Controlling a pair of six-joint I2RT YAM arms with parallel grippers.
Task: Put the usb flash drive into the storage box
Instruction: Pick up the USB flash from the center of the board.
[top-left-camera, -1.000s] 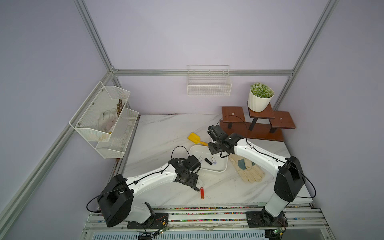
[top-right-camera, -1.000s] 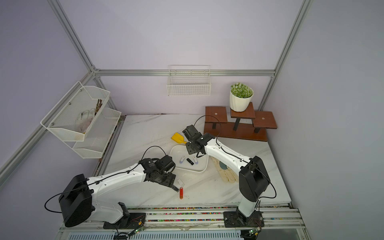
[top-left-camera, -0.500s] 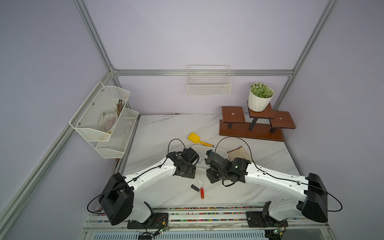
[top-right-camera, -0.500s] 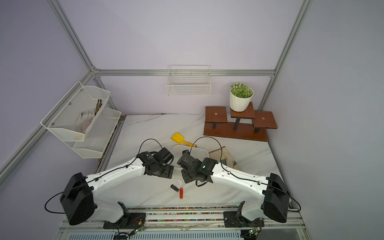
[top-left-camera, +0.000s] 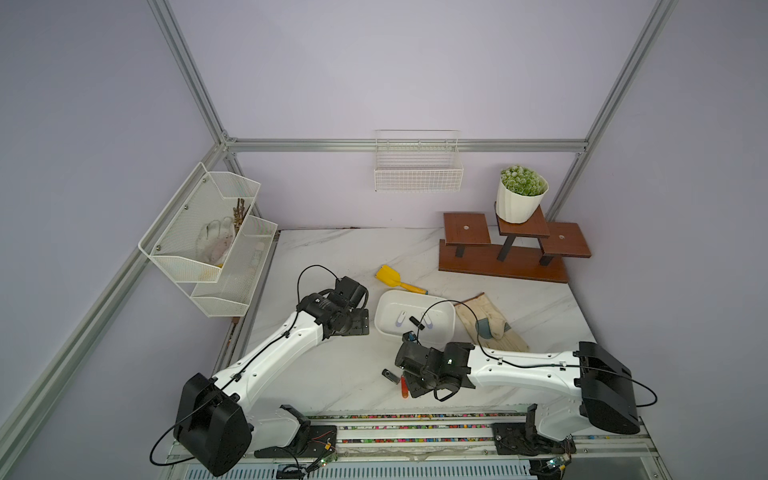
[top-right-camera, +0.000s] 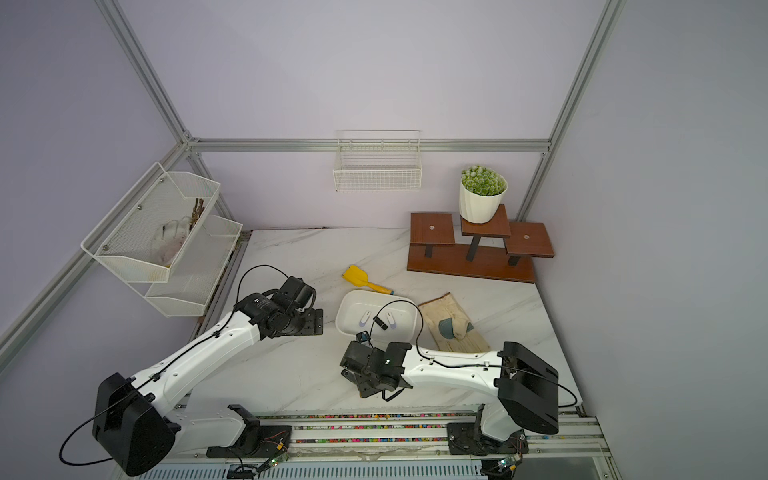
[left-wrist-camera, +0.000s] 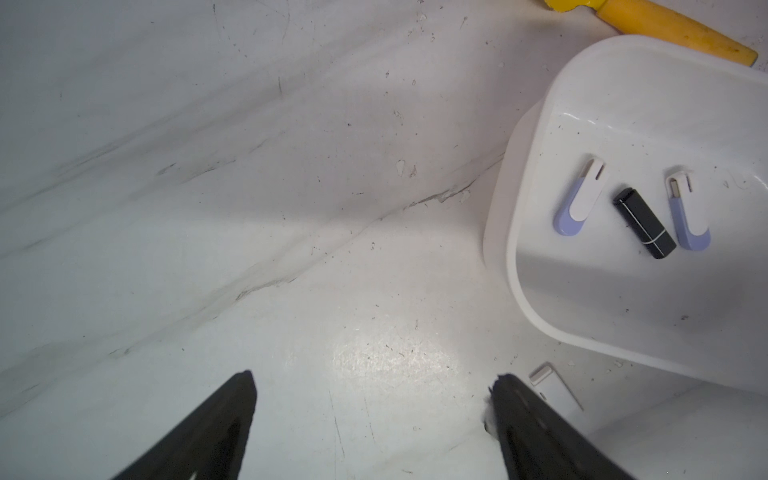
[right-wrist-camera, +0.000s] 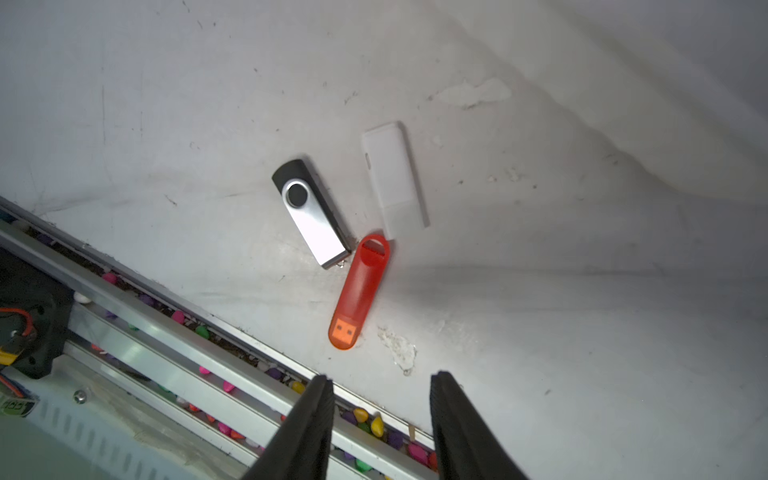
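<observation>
A red flash drive (right-wrist-camera: 359, 291), a black-and-silver flash drive (right-wrist-camera: 311, 212) and a white flash drive (right-wrist-camera: 395, 178) lie close together by the tabletop's front edge, in front of the storage box (top-left-camera: 442, 320). The box holds three more drives (left-wrist-camera: 644, 228). The right tool (right-wrist-camera: 382, 376) hangs over the loose ones, partly open and empty. The left tool (left-wrist-camera: 372, 376) gapes wide and empty beside the box.

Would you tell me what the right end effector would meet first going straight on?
Probably the red flash drive on the table, right ahead of the right end effector, though depth is unclear.
</observation>
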